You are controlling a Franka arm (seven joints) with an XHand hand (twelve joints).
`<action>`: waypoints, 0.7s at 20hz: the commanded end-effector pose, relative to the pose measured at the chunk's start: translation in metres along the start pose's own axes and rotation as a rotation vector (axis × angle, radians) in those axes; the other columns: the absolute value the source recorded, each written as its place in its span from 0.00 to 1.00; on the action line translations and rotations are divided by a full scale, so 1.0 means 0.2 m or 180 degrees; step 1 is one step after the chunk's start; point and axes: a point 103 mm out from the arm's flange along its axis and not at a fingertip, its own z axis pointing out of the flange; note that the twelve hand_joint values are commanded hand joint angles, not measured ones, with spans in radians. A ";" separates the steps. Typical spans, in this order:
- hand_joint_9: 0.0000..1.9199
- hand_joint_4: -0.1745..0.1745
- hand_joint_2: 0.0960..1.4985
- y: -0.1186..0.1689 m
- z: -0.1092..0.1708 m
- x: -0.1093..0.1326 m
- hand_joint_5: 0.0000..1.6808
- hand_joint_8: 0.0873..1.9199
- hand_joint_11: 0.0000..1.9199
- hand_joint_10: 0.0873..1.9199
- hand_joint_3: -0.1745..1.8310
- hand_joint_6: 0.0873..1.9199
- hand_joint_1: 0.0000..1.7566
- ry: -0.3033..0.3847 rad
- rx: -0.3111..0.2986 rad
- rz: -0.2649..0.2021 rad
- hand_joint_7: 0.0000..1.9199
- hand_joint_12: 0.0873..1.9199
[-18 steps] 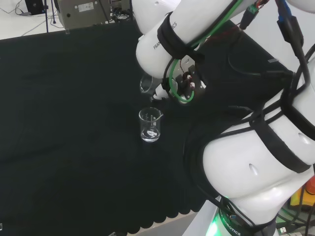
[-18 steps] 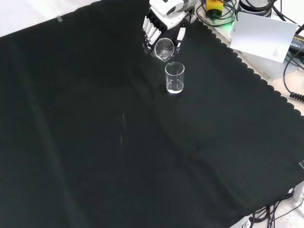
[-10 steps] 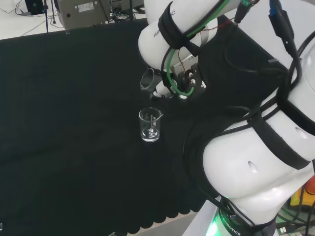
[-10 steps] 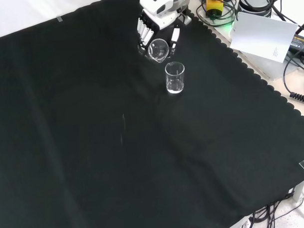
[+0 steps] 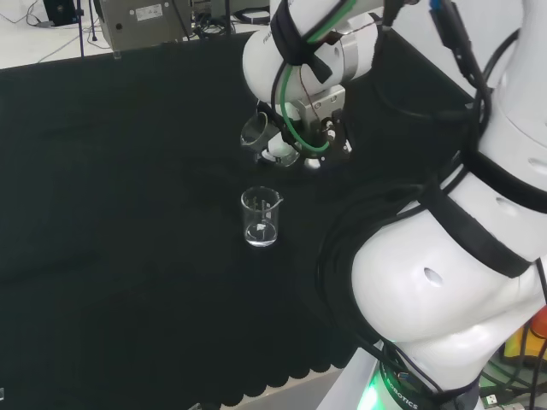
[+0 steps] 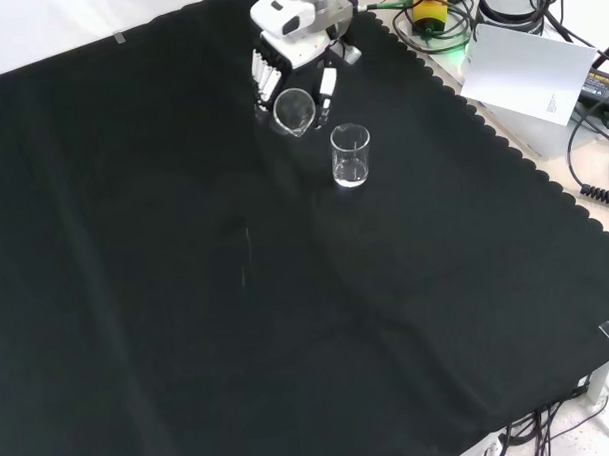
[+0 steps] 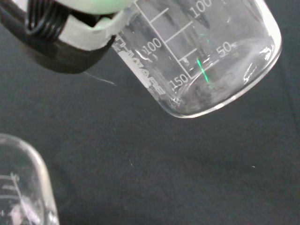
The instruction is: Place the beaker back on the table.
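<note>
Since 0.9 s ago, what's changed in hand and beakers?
The hand, shut on the held beaker, carried it to the left in the front view and farther from the camera in the head view, away from the standing beaker. The held beaker is tilted and off the black cloth. Nothing was let go. The standing beaker stayed upright where it was.

two clear glass beakers, one tilted [image 6: 292, 111] in the hand [image 6: 290, 50], one upright [image 6: 350, 154] on the black cloth [image 6: 237, 290]
</note>
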 end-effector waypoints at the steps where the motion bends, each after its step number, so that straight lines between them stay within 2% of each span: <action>1: 0.75 0.27 0.77 0.25 0.09 -0.11 0.62 0.57 0.68 0.43 0.00 0.49 0.64 0.0495 -0.0299 0.0140 0.70 0.31; 4: 0.75 0.24 0.77 0.35 0.15 -0.13 0.61 0.57 0.68 0.42 0.00 0.49 0.65 0.0732 -0.0339 0.0131 0.69 0.31; 8: 0.74 0.19 0.77 0.45 0.23 -0.14 0.61 0.55 0.68 0.41 0.00 0.49 0.65 0.0926 -0.0343 0.0129 0.69 0.31; 14: 0.74 0.20 0.77 0.57 0.33 -0.17 0.61 0.53 0.69 0.38 0.00 0.49 0.65 0.1093 -0.0361 0.0124 0.68 0.30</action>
